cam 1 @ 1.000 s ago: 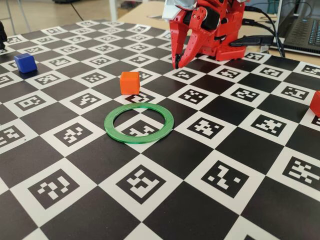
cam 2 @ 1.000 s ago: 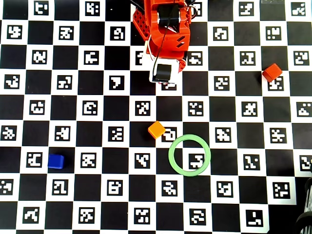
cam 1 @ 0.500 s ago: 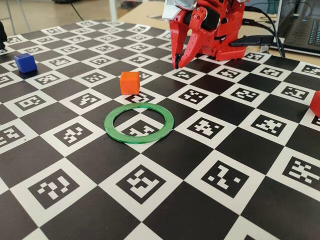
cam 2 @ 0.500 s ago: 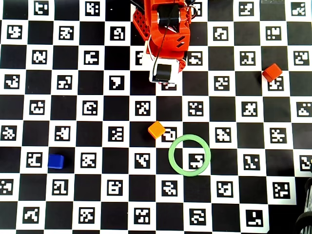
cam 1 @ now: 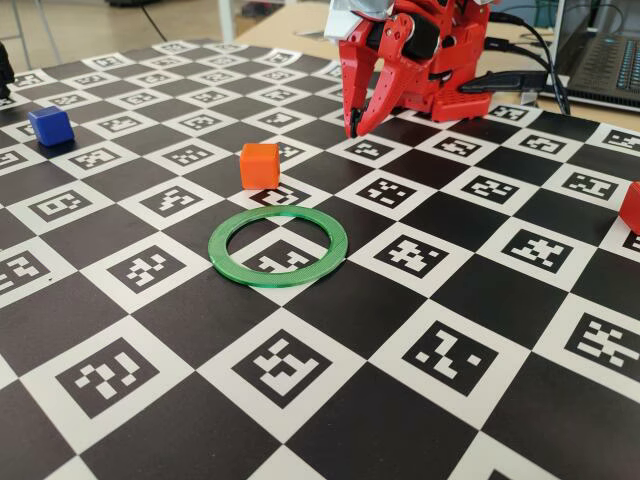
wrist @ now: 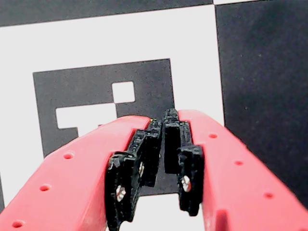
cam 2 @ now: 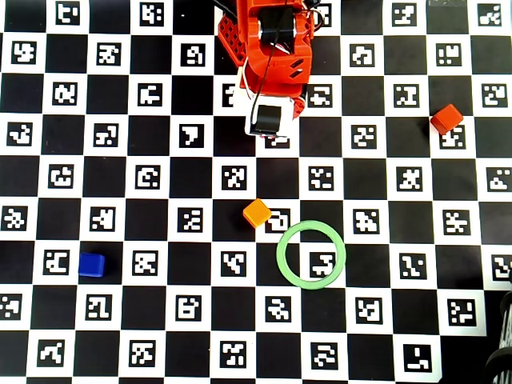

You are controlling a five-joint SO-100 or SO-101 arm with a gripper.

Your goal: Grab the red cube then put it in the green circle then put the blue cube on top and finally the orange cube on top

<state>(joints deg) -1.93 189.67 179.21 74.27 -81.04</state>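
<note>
The table (cam 2: pixel 120 336) is covered by a black-and-white checkerboard mat with a square coded marker printed in every white field. In the overhead view the red arm (cam 2: pixel 272 48) sits at the top centre, folded over its own base, with a white-and-black camera block at its lower end. In the fixed view it stands at the far edge of the board, with black cables and a laptop (cam 1: pixel 605 60) behind it to the right.

The green circle (cam 2: pixel 312 254) lies flat on the board a little below and right of centre in the overhead view, its open middle showing part of a marker and nothing else inside it. In the fixed view it is the nearest of the task's things to the camera.

The end effector (cam 1: pixel 352 128) points down at the board just in front of the arm's base; the wrist view shows its two red fingers with their black pads drawn together at the tips and nothing between them (wrist: pixel 163 120), hanging over a marker field.

The orange cube (cam 2: pixel 257 213) rests on the board just beside the circle, up and to its left in the overhead view, apart from the rim. The blue cube (cam 2: pixel 92 265) sits well away at the left side. The red cube (cam 2: pixel 446 119) sits well apart at the upper right, turned at an angle to the squares; in the fixed view only its edge (cam 1: pixel 631 207) shows at the right border.
</note>
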